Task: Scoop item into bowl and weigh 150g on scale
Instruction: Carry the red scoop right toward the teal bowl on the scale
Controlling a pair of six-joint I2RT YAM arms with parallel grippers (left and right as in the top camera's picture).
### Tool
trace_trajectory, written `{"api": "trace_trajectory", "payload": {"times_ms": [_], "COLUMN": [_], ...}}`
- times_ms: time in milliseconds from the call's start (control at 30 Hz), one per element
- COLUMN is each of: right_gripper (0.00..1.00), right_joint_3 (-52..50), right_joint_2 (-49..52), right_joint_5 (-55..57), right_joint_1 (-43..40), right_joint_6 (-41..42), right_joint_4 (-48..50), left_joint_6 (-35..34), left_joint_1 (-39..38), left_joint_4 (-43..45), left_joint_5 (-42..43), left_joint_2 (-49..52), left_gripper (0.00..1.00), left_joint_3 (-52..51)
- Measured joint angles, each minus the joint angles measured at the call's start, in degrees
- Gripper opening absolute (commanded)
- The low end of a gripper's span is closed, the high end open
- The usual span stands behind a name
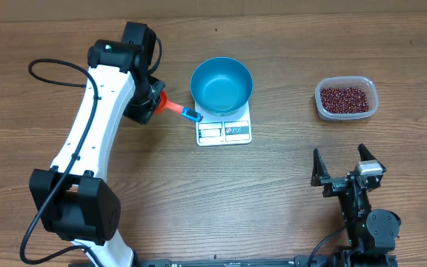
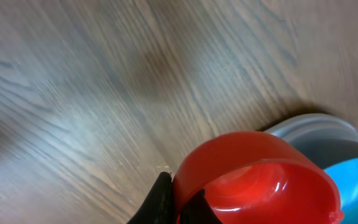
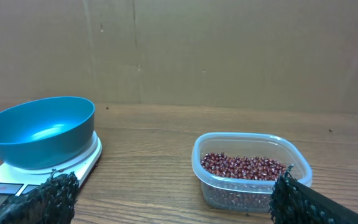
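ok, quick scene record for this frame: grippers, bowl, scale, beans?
bowl: blue, on scale, no beans visible inside
scale: white, mid-table, display unreadable
beans: in clear container, right of scale
left gripper: shut on red scoop, left of bowl
right gripper: open, empty, front right

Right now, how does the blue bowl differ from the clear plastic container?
The blue bowl is round and opaque; the clear container is a rounded rectangle and see-through. The bowl is empty, while the container holds the red-brown beans. The bowl stands on the white scale; the container sits directly on the table. Both are upright and open on top.
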Motion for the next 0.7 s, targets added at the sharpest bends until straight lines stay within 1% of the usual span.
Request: {"api": "trace_trajectory", "payload": {"times_ms": [200,700], "right_gripper": [1.0,1.0], "right_joint_3": [0.0,0.0], "right_joint_2": [0.0,0.0], "right_joint_5": [0.0,0.0], "right_joint_1": [0.0,0.0], "right_joint_6": [0.0,0.0], "right_joint_4": [0.0,0.0], "left_joint_6": [-2.2,-3.0], "left_joint_1": [0.0,0.0], "left_joint_4": [2.1,3.2], "left_joint_5": [0.2,0.2], "left_joint_2": [0.0,0.0], "left_gripper": [0.04,0.04], "left_joint_3": [0.0,0.0]}}
